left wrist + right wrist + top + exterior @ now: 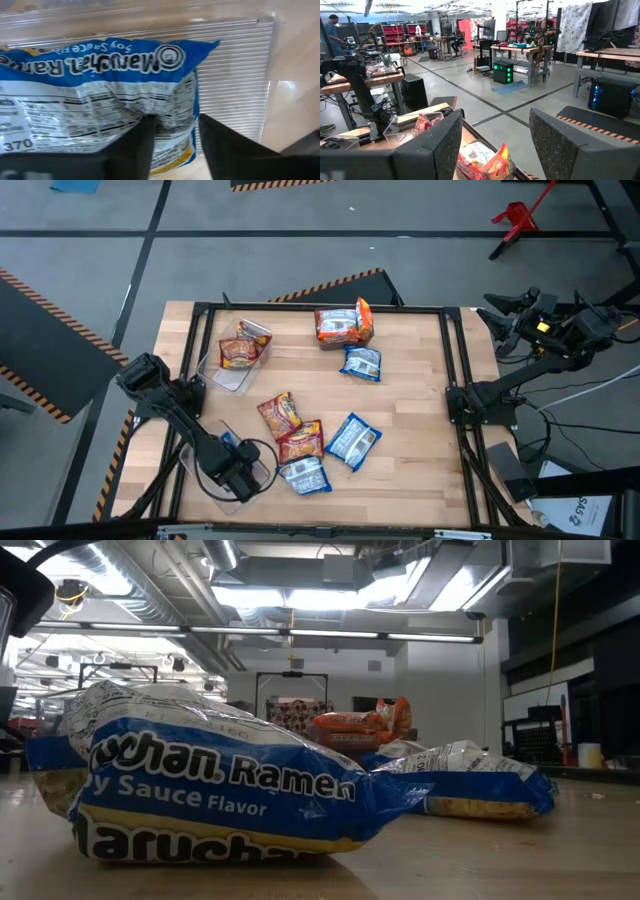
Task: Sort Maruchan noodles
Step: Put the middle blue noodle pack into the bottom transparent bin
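1. High view: left gripper point(243, 471) sits low over the near-left corner of the wooden table point(420, 410), above a clear bin point(215, 480). Can't tell jaw state from up here. Right gripper point(500, 315) is parked off the table's far-right edge, up in the air.
2. High view, packets: two orange ramen packets point(290, 428) plus a blue-and-white ramen packet point(305, 476) clustered just beside the left gripper; another blue packet point(352, 440) next to them. One more blue packet point(361, 363) mid-table. A second clear bin point(232, 358) far-left holds red-orange packets point(240, 352). A far bin point(345, 325) holds orange packets.
3. Low view: a blue Maruchan Ramen soy sauce packet point(200, 790) lies flat on the table, filling the foreground. A second blue packet point(470, 780) lies behind it, orange packets point(355, 725) further back.
4. Left wrist view: the left gripper's fingers point(135, 150) are parted narrowly, tips at the edge of a blue Maruchan soy sauce packet point(100, 95), nutrition label up. Packet lies over the ribbed floor of the clear bin point(235, 75). Can't tell if the packet is pinched or loose.
5. Right wrist view: right gripper fingers point(435, 145) stand wide apart, holding nothing, facing across the table toward the room.
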Controlling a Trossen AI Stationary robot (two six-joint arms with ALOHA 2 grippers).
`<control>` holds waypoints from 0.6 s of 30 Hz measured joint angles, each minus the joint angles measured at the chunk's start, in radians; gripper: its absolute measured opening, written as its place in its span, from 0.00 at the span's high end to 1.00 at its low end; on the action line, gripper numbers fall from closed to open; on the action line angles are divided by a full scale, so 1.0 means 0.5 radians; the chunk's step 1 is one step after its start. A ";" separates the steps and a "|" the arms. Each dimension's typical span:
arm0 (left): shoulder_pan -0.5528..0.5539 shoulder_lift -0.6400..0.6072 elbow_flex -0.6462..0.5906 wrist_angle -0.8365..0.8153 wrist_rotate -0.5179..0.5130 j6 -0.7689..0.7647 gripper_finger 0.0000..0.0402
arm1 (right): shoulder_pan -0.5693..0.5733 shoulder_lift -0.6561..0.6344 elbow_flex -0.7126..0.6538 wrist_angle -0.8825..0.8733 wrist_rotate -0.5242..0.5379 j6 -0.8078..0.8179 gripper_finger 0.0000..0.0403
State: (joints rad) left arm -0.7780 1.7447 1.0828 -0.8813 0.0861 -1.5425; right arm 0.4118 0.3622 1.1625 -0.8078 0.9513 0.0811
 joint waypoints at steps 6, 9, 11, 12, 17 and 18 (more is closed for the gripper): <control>-0.001 -0.070 -0.006 0.007 0.027 0.002 0.90 | 0.000 0.000 0.000 -0.001 0.001 0.017 0.46; -0.002 -0.152 -0.007 -0.005 0.021 -0.001 0.98 | 0.000 0.000 0.000 -0.002 0.019 0.017 0.46; -0.001 -0.203 -0.007 -0.033 0.020 -0.004 0.98 | 0.000 0.000 0.000 -0.002 0.020 0.017 0.46; -0.001 -0.232 -0.008 -0.050 0.020 -0.002 0.99 | 0.000 0.000 0.000 -0.002 0.020 0.012 0.46; 0.003 -0.424 -0.007 -0.068 0.002 0.007 0.99 | 0.001 0.000 0.000 -0.004 0.020 -0.008 0.46; 0.003 -0.475 -0.006 -0.066 -0.008 0.006 1.00 | 0.000 0.000 0.000 -0.005 0.020 -0.010 0.46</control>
State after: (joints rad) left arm -0.7765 1.5072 1.0800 -0.9142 0.0820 -1.5396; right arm 0.4119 0.3622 1.1625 -0.8104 0.9611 0.0761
